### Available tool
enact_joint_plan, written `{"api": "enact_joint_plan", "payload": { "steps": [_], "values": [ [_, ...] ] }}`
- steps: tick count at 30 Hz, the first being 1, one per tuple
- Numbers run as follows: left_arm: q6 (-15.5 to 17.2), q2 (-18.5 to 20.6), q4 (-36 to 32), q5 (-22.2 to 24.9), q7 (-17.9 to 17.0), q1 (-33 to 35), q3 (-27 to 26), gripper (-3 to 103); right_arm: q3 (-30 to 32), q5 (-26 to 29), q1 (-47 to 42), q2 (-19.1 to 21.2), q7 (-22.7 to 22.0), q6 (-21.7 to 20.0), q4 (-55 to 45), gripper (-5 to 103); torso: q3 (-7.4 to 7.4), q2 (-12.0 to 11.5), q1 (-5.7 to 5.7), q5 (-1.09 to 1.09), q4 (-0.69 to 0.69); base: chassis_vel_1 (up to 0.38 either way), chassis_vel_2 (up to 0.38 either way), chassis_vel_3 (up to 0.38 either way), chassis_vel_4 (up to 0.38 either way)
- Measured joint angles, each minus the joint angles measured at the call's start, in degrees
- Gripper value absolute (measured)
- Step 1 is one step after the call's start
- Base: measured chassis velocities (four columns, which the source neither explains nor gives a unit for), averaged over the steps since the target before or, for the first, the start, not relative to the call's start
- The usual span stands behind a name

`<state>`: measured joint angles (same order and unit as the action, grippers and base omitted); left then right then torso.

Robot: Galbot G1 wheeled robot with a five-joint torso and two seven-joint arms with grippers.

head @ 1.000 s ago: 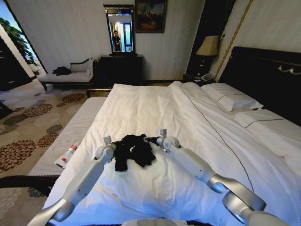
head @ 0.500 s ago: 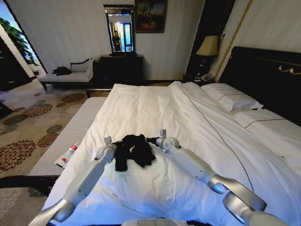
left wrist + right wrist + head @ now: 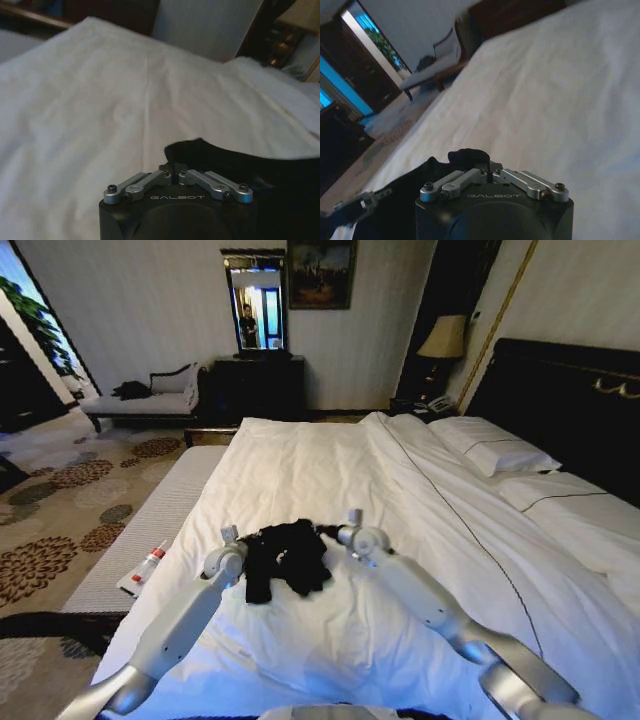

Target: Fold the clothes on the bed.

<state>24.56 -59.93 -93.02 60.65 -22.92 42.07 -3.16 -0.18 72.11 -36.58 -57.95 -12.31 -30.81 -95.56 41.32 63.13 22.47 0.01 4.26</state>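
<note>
Head view shows the clothes (image 3: 286,558) as one small black garment, bunched into a crumpled heap rather than spread flat, with a narrow flap trailing down toward the robot on its left side. Any lettering is lost in the folds. It lies on the white duvet of the bed (image 3: 330,470), in the near part, well short of the pillows (image 3: 492,447) and the dark headboard (image 3: 560,400).

Both arms reach forward over the duvet and meet the heap from either side. The left pincer (image 3: 243,552) is at the garment's left edge, the right pincer (image 3: 328,535) at its upper right edge, so the black fabric sits between the two.

Left wrist view has the left pincer (image 3: 172,167) with its fingers drawn together, black cloth gathered at the tips and spreading away beyond them over white bedding. Right wrist view shows the right pincer (image 3: 482,162) likewise pressed together with a lump of the dark fabric caught at its tips; the other arm's pincer shows farther off past the black cloth.

Off the bed's left side a small bottle (image 3: 146,565) lies on a pale bench at the foot of the patterned carpet.
</note>
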Motion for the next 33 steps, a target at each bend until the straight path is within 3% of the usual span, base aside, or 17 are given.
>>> {"api": "enact_joint_plan", "payload": {
  "steps": [5, 12, 17, 26, 33],
  "values": [
    [-0.4, 2.3, -2.9, 0.9, -0.3, -1.5, 0.4, 1, 2.0, 2.4, -0.2, 3.8, -1.4, -0.5, -6.3, 0, 0.01, 0.0, 0.01, 0.00, -0.08, 0.000, 0.000, 0.000, 0.000],
    [-1.3, 5.3, -7.8, 2.6, -0.5, -4.9, 0.2, 1, 2.9, 6.5, 3.0, 7.9, -3.9, -1.2, -11.6, 0, 0.01, 0.0, 0.00, 0.00, -0.06, 0.000, 0.000, 0.000, 0.000],
    [-1.5, 10.2, -12.4, 5.7, -0.6, -10.3, 0.4, 1, 2.4, 11.2, 8.5, 10.6, -6.8, -1.7, -14.5, 0, 0.01, 0.0, 0.01, -0.02, -0.05, 0.000, 0.000, 0.000, 0.000],
    [-0.5, 18.9, -16.4, 15.9, -1.4, -24.3, 0.1, 1, -1.8, 21.0, 26.7, 14.2, -11.5, -2.4, -13.5, 0, 0.01, 0.0, 0.02, -0.01, -0.07, 0.000, 0.000, 0.000, 0.000],
    [0.5, 21.0, -16.8, 23.5, -2.8, -30.7, -0.5, 1, -3.6, 26.2, 33.8, 14.8, -13.7, -2.7, -12.0, 0, 0.01, 0.0, 0.02, -0.01, -0.07, 0.000, 0.000, 0.000, 0.000]
  ]
}}
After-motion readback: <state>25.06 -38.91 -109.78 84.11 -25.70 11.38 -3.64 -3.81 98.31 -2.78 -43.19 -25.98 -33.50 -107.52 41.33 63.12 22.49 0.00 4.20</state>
